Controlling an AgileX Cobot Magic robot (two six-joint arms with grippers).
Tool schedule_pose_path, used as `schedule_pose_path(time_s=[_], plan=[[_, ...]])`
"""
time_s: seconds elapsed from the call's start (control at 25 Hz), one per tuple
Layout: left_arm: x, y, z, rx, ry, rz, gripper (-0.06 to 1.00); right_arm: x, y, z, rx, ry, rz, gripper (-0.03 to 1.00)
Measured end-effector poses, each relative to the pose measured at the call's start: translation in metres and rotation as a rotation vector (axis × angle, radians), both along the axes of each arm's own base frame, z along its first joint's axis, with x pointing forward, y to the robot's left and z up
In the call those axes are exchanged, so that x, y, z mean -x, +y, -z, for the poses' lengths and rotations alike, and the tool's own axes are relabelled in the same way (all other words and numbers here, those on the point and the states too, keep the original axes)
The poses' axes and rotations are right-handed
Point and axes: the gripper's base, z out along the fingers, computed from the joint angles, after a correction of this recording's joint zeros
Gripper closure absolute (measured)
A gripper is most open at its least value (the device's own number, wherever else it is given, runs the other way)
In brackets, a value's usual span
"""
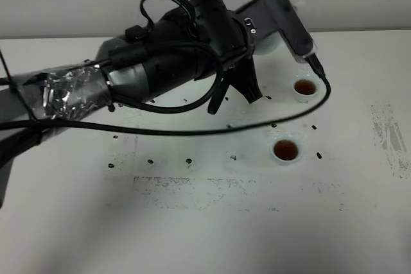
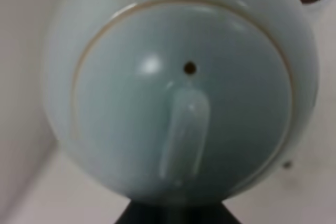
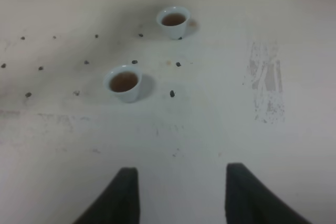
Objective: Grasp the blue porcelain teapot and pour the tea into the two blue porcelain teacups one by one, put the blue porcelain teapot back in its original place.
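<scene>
The blue porcelain teapot (image 2: 184, 87) fills the left wrist view, lid and knob facing the camera. My left gripper (image 2: 176, 214) is shut on the pot at its near edge, and the handle is hidden there. In the high view my left arm (image 1: 180, 56) reaches across to the back right and covers the pot, except for a pale sliver (image 1: 273, 44). The two blue porcelain teacups (image 1: 305, 88) (image 1: 286, 150) stand upright in front of it, both holding brown tea. In the right wrist view, the same cups (image 3: 173, 20) (image 3: 124, 82) lie well beyond my right gripper (image 3: 181, 198), which is open and empty.
Small dark specks (image 1: 189, 160) dot the white table (image 1: 192, 222) around the cups. A black cable (image 1: 192, 131) loops from the left arm over the table between the cups. A scuffed grey patch (image 1: 388, 136) marks the right side.
</scene>
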Motion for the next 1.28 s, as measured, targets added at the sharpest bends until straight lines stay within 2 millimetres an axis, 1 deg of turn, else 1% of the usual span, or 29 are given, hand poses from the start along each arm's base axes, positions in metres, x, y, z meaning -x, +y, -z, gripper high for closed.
schedule_pose_path(time_s=[0.08,0.16,0.24,0.32,0.4,0.52,0.68,0.8,0.92,1.08,1.28], plan=[[-0.002,0.017,-0.002,0.022,0.062,-0.147,0.86,0.0,0.0,0.0,0.0,0.0,0.0,0.56],[-0.005,0.033,-0.001,0.007,0.112,-0.251,0.86,0.0,0.0,0.0,0.0,0.0,0.0,0.56],[-0.007,0.046,0.0,-0.022,0.163,-0.33,0.86,0.0,0.0,0.0,0.0,0.0,0.0,0.56],[-0.006,0.054,0.003,-0.047,0.219,-0.368,0.86,0.0,0.0,0.0,0.0,0.0,0.0,0.56],[-0.003,0.057,0.006,-0.059,0.287,-0.371,0.86,0.0,0.0,0.0,0.0,0.0,0.0,0.56],[0.0,0.058,0.009,-0.032,0.366,-0.375,0.86,0.0,0.0,0.0,0.0,0.0,0.0,0.56],[0.003,0.059,0.015,-0.001,0.423,-0.383,0.86,0.0,0.0,0.0,0.0,0.0,0.0,0.56],[0.012,0.061,0.031,0.002,0.474,-0.367,0.86,0.0,0.0,0.0,0.0,0.0,0.0,0.56],[0.022,0.07,0.05,0.019,0.519,-0.357,0.86,0.0,0.0,0.0,0.0,0.0,0.0,0.56],[0.031,0.084,0.064,0.081,0.525,-0.35,0.86,0.0,0.0,0.0,0.0,0.0,0.0,0.56],[0.038,0.093,0.089,0.123,0.529,-0.341,0.86,0.0,0.0,0.0,0.0,0.0,0.0,0.56]])
